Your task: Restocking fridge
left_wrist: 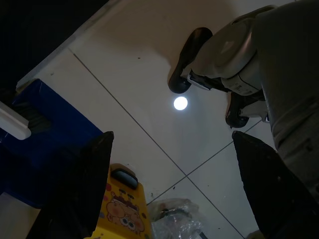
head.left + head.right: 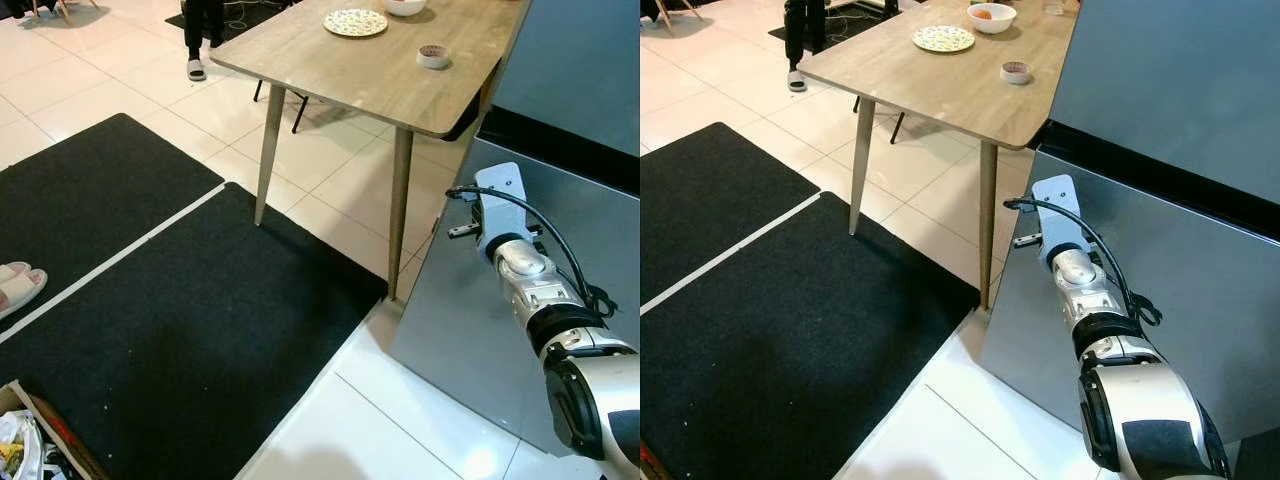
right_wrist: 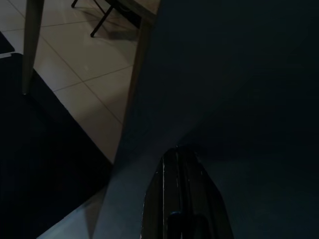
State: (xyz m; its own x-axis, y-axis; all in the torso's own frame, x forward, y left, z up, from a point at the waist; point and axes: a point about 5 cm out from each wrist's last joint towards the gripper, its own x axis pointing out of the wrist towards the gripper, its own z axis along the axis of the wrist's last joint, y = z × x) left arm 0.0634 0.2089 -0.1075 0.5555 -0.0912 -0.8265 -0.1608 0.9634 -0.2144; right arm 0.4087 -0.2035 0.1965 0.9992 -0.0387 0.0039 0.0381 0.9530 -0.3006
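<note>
Fridge (image 2: 1200,100) doors stood shut, a dark seam dividing the upper grey panel from the lower one, and nothing showed what was inside. The right gripper (image 3: 180,172) was stretched toward the lower door's near edge, its fingers pressed together with nothing between them, the tips at or just beside the panel. The left gripper (image 1: 169,164) hung low over the tiled floor, fingers spread wide and empty, above a yellow carton (image 1: 122,211) and a clear bag (image 1: 177,224). Closed doors would suit either a fridge awaiting goods or one already filled; goods by the floor hinted that stocking remained.
</note>
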